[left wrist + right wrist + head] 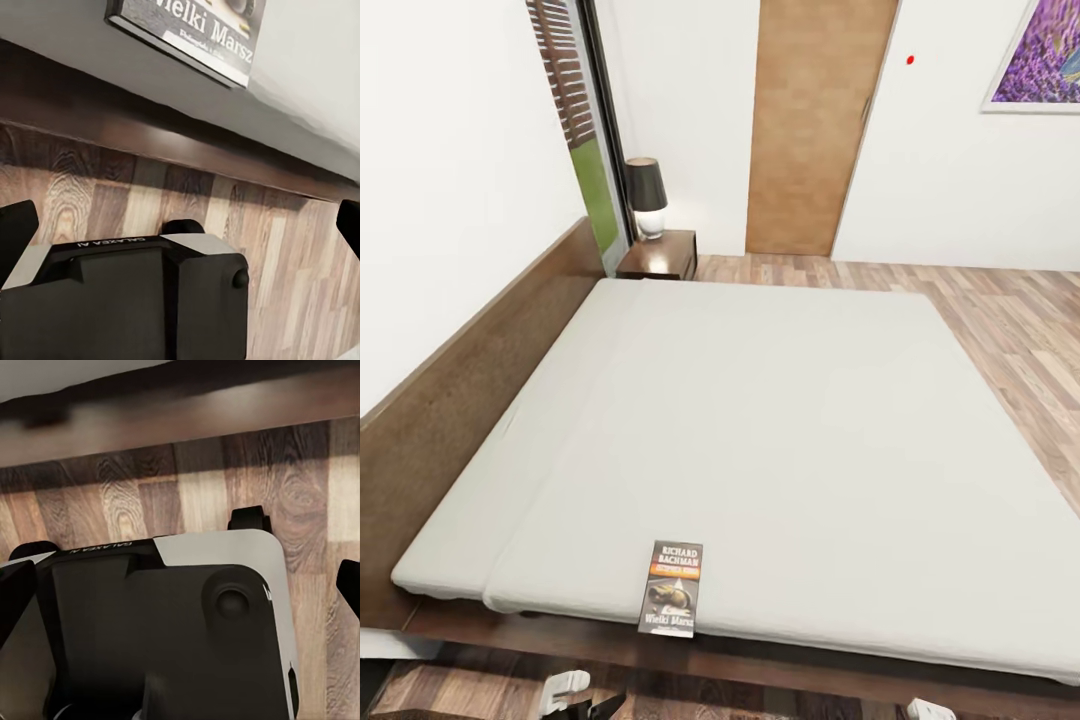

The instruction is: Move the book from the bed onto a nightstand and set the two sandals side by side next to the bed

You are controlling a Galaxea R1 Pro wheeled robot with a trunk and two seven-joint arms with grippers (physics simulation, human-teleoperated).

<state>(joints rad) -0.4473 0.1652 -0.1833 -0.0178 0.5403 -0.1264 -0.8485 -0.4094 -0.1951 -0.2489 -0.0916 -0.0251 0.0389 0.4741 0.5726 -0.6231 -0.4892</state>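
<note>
The book [671, 589], a thin dark paperback reading "RICHARD BACHMAN" with an orange band, lies flat on the bed [790, 420] at its near edge. In the left wrist view the book's lower edge [191, 34] lies on the mattress above the dark frame. My left gripper [182, 225] hangs open over the wood floor just below and short of it, with nothing between its fingers. My right gripper [182, 585] is also open and empty, over the floor beside the bed frame [187, 412]. A nightstand [660, 256] stands at the bed's far corner. The sandals are out of view.
A black-shaded lamp [647, 196] stands on the nightstand. The brown headboard [470, 380] runs along the left wall. A tan door [812, 120] and a lavender picture [1045, 55] are on the far wall. Wood-plank floor [1020, 340] extends to the right of the bed.
</note>
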